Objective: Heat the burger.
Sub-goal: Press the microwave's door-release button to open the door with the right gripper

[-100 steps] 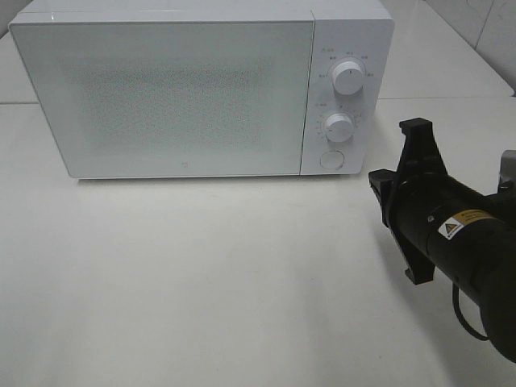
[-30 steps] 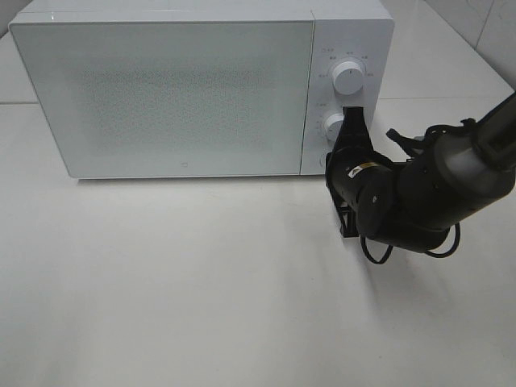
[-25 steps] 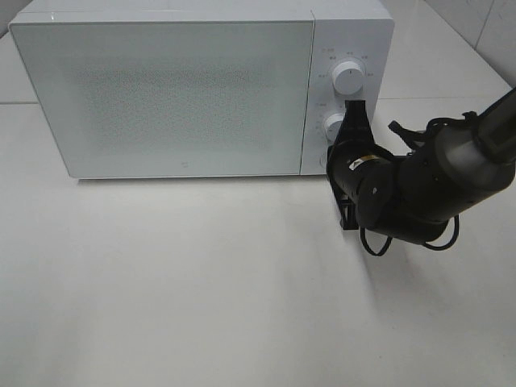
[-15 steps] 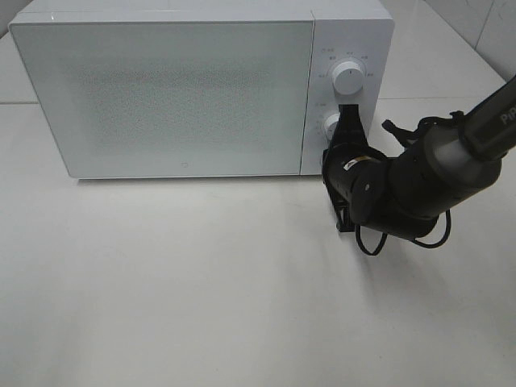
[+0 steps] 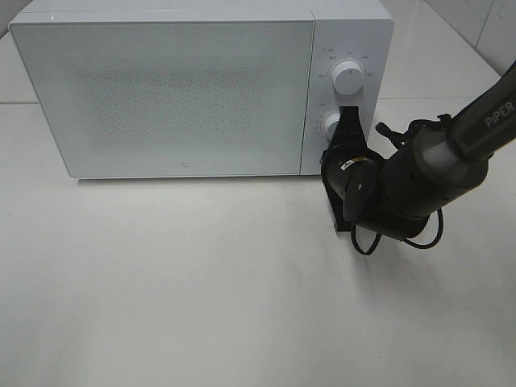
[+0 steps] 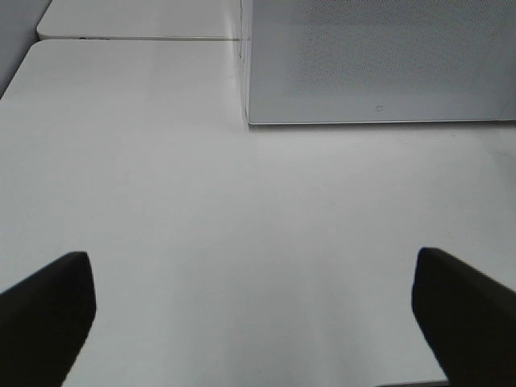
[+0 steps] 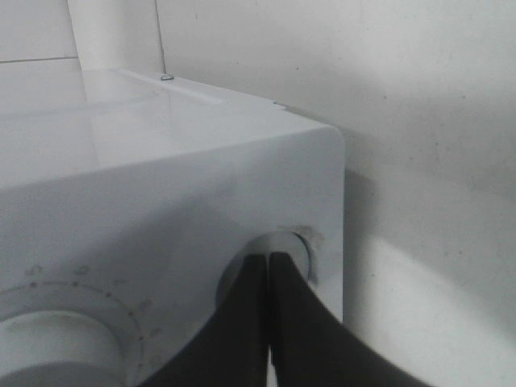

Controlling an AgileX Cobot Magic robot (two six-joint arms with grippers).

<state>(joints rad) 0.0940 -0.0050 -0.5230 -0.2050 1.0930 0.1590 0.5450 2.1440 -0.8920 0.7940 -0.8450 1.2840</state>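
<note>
The burger is out of view; the white microwave (image 5: 161, 89) stands with its door closed. My right gripper (image 5: 331, 160) is shut, and its joined fingertips (image 7: 268, 260) touch the round button (image 7: 300, 244) at the bottom of the control panel. Nothing is held in it. Beside the tips sits the lower dial (image 7: 56, 347). In the left wrist view my left gripper (image 6: 254, 314) hangs open and empty above the bare table, in front of the microwave's (image 6: 379, 56) lower left corner. The left arm does not show in the exterior high view.
Two white dials, upper (image 5: 348, 77) and lower (image 5: 330, 125), sit above the button on the panel. The white table (image 5: 201, 290) spreads out in front of the microwave. A tiled wall (image 5: 484, 24) rises at the back right.
The right arm came from the table's right side to the control panel. Over the last second it edged slightly left, closer to the button. The gripper stayed shut.
</note>
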